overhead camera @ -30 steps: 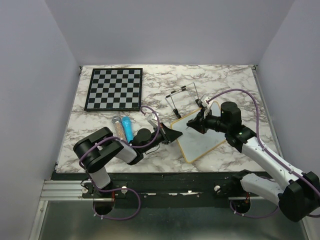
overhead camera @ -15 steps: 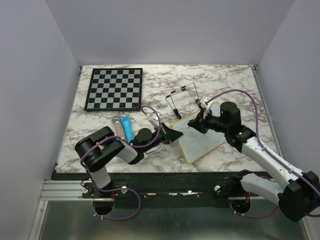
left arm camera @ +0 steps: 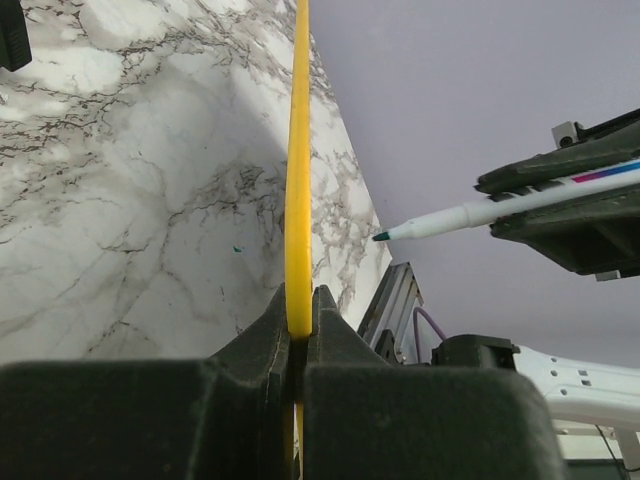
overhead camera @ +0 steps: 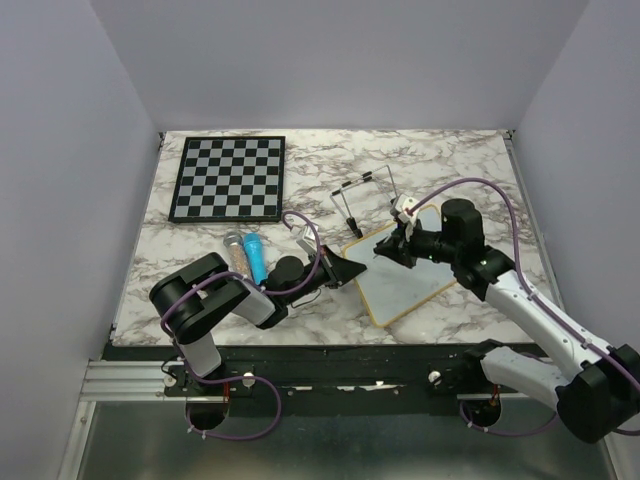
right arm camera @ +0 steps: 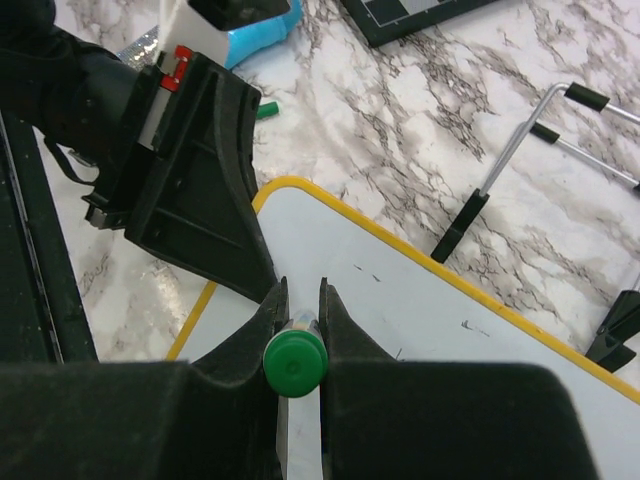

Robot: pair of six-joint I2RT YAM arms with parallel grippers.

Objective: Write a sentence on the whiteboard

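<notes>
Two firm grips: whiteboard (overhead camera: 402, 285) edge, marker (left arm camera: 470, 213) barrel.

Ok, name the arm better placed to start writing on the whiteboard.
Right. The right hand grips the marker, tip aimed at the whiteboard; the left hand is clamped on the board's yellow frame, steadying it.

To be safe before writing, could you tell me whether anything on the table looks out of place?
A small green cap lies loose on the table beside the left hand, and the whiteboard sits skewed diagonally.
</notes>
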